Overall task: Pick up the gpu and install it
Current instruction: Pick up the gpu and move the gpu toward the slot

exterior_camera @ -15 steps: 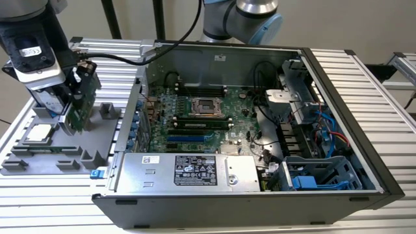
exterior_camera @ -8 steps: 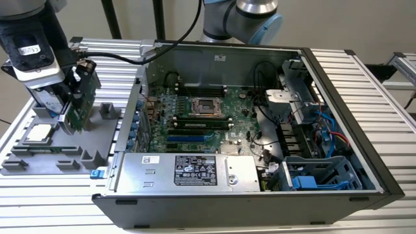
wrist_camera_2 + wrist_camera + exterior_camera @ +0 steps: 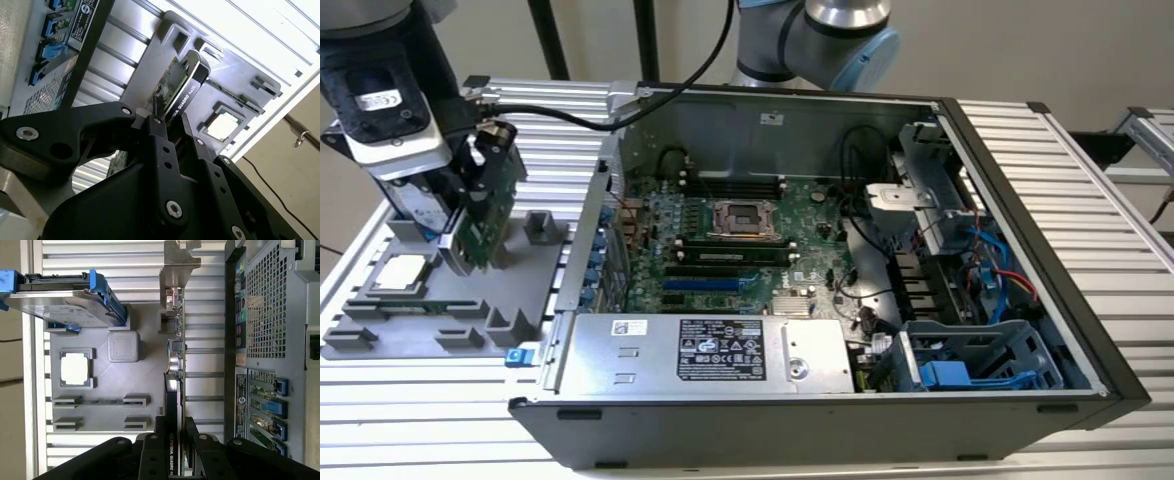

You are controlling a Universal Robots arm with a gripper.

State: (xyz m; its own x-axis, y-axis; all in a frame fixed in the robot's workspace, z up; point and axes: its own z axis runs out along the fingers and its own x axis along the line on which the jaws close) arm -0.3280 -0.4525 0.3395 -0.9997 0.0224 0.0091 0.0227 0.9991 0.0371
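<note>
Well off to the exterior view's left of the computer case (image 3: 787,430), I see the small square processor chip (image 3: 400,272) lying flat in its pocket of the grey fixture tray (image 3: 434,320). In the first wrist view, the silver hard drive (image 3: 65,305) with blue clips sits on that tray too, farther from the case than the card.

Nearer the case, the gripper (image 3: 478,195) is clamped on the gpu (image 3: 480,240). In both wrist views its black fingers (image 3: 150,455) press one on each face of the card. The gpu stands on edge over the tray, outside the case and just beside its wall. Its green board is turned toward the case, and its silver bracket (image 3: 176,265) is at the end away from the gripper. I cannot tell whether its lower edge touches the tray.

Inside the case the motherboard (image 3: 720,255) lies exposed. The power supply (image 3: 707,350) sits along the wall nearest the exterior camera.
</note>
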